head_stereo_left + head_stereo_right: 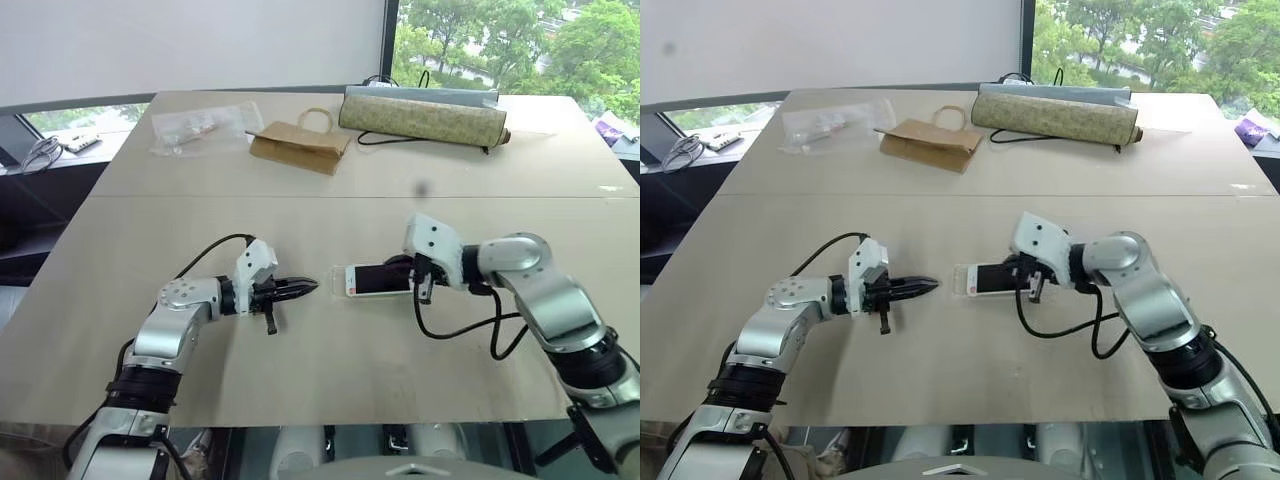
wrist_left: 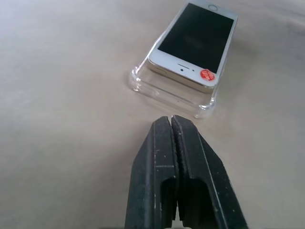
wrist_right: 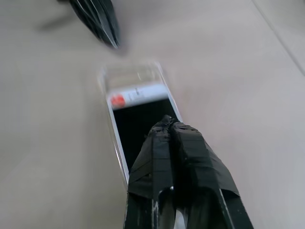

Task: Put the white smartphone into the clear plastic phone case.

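Observation:
The white smartphone (image 2: pixel 195 40) lies screen up in the middle of the table, resting on the clear plastic phone case (image 2: pixel 167 93). The case's rim juts out past the phone's end with the red sticker, so the phone sits offset over the shell. My left gripper (image 2: pixel 171 119) is shut with nothing in it, level just above the table, its tips a short way from that end of the case. My right gripper (image 3: pixel 167 121) is shut too, and its tips hang over the black screen from the other end. Whether they touch the glass I cannot tell.
At the far side of the table lie a brown paper bag (image 1: pixel 300 145), a long rolled mat (image 1: pixel 420 118) and a crinkled clear plastic bag (image 1: pixel 200 128). Bare tabletop surrounds the phone. A seam (image 1: pixel 200 196) runs across the table behind it.

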